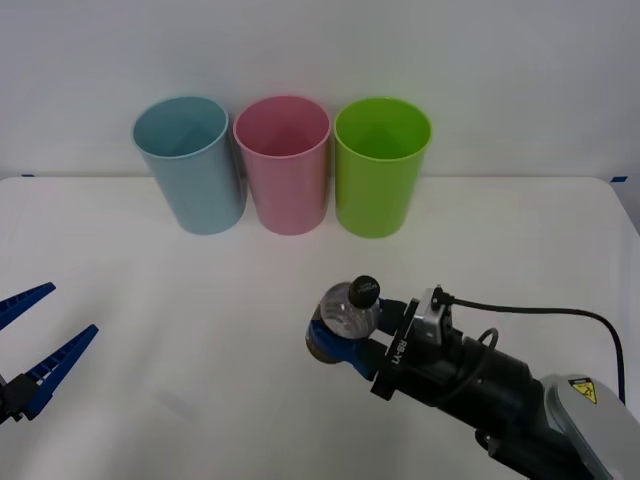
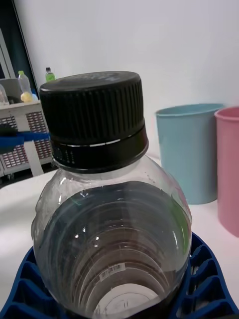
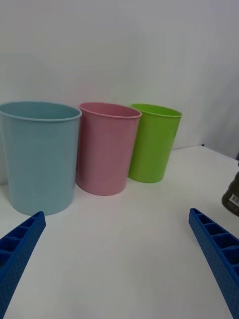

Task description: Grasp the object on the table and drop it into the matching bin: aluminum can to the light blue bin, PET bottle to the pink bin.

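Here the right gripper (image 1: pixel 338 338) is clamped around the bottle (image 1: pixel 347 310), well in front of the bins; the left gripper (image 1: pixel 35 345) waits spread wide, empty.

Three bins are lined up at the back of the surface (image 1: pixel 150 330): the light blue bin (image 1: pixel 192 165) on the left, the pink bin (image 1: pixel 285 165) in the middle and the third bin (image 1: pixel 380 167) on the right. The PET bottle (image 1: pixel 347 310) is held in the right gripper (image 1: pixel 335 338) before the row, right of centre. The left gripper (image 1: pixel 40 340) is placed at the near left edge.
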Action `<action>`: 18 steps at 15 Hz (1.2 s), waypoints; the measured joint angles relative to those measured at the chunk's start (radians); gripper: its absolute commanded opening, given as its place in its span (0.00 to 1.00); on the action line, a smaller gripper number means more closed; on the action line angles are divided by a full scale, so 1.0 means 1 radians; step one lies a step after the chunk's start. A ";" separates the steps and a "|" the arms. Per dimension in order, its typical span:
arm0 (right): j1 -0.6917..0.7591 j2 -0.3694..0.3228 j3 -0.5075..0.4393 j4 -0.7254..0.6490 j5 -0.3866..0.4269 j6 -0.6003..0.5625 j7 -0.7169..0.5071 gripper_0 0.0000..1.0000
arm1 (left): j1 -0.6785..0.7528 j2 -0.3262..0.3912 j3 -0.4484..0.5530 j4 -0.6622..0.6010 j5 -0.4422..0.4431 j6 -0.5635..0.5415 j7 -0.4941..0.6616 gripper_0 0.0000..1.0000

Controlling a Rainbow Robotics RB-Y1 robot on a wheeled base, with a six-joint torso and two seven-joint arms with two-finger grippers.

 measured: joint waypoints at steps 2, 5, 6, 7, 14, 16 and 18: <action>0.000 -0.018 -0.027 -0.063 -0.001 0.011 -0.080 0.00 | 0.000 0.000 0.000 0.000 0.000 0.000 0.000 1.00; -0.005 -0.045 -0.048 -0.149 0.000 0.073 -0.196 0.00 | 0.000 0.000 0.000 0.000 0.000 0.000 0.000 1.00; -0.017 -0.052 -0.044 -0.168 0.004 0.102 -0.227 0.00 | 0.000 0.000 0.000 0.000 0.000 0.000 0.000 1.00; -0.035 -0.062 -0.036 -0.182 0.012 0.134 -0.258 0.00 | 0.000 0.000 0.000 0.000 0.000 0.000 0.000 1.00; -0.264 -0.094 0.055 -0.167 0.115 0.330 -0.498 0.00 | 0.000 0.000 0.000 0.000 0.000 0.000 0.000 1.00; -0.350 -0.092 0.062 -0.119 0.123 0.331 -0.548 0.00 | 0.000 0.000 0.000 0.000 0.000 0.000 0.000 1.00; -0.435 -0.089 0.065 -0.054 0.124 0.332 -0.579 0.00 | 0.000 0.000 0.000 0.000 0.000 0.000 0.000 1.00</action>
